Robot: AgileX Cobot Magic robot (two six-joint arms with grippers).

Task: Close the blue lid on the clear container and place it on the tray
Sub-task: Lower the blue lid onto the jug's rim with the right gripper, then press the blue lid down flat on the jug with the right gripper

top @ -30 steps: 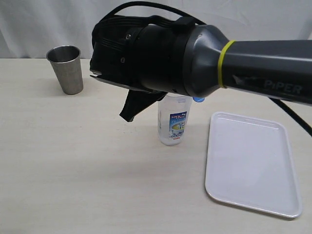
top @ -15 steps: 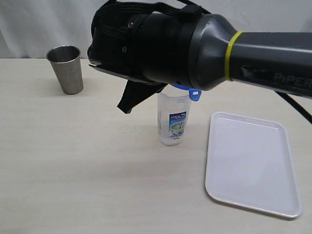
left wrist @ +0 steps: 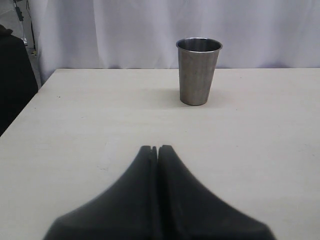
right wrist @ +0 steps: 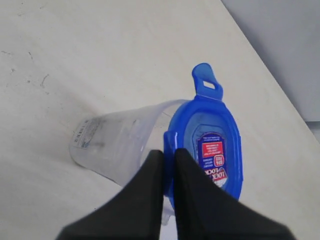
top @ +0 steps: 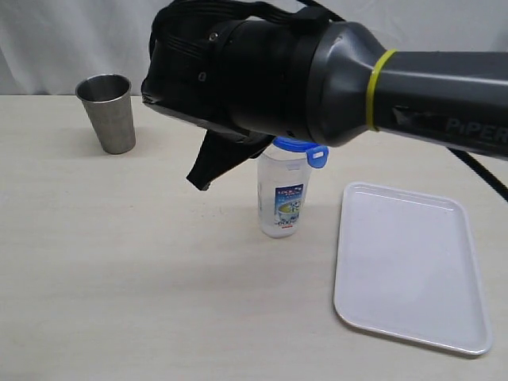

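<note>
Right wrist view: mid-frame, our right claw [right wrist: 168, 151] pinches the lid [right wrist: 200, 120] atop the container [right wrist: 120, 145]; next we snap it shut.

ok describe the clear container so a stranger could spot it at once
On the pale table, look just left of the big white tray in the exterior view. There stands a tall, narrow see-through container with a blue-and-white label low on its side and a blue lid on top. The only other vessel, the steel cup far left, is grey, opaque and lidless.
</note>
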